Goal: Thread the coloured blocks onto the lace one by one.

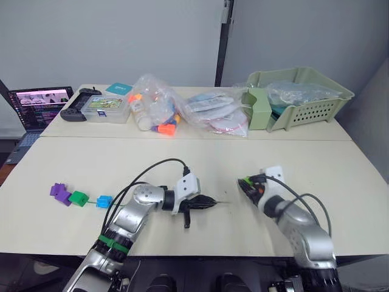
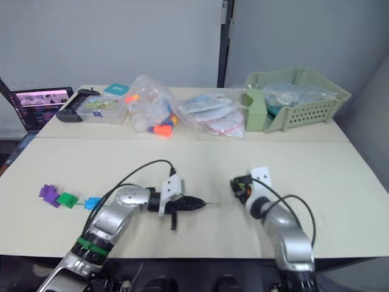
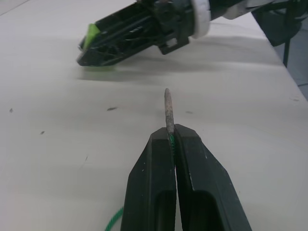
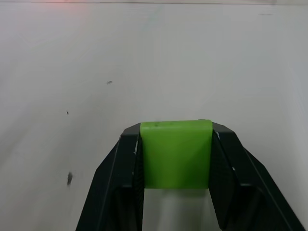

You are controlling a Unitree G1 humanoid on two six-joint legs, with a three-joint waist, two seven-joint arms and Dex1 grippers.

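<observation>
My left gripper (image 1: 209,203) is shut on the lace just behind its stiff pale tip (image 3: 168,109), which points toward my right gripper (image 1: 244,184). The green lace (image 1: 92,202) trails left across the table. On it sit purple blocks (image 1: 59,192), a dark green block (image 1: 78,198) and a blue block (image 1: 104,201). My right gripper (image 4: 175,144) is shut on a light green block (image 4: 175,153), a short gap from the tip. In the left wrist view the right gripper (image 3: 89,45) lies low over the table with the block's green edge (image 3: 92,32) showing.
At the back stand a laptop (image 1: 37,106), a black controller (image 1: 80,103), a clear box (image 1: 108,109), bags of orange toys (image 1: 155,109), flat bags (image 1: 216,112) and a green basket (image 1: 301,97). A seam (image 1: 194,139) splits the two tables.
</observation>
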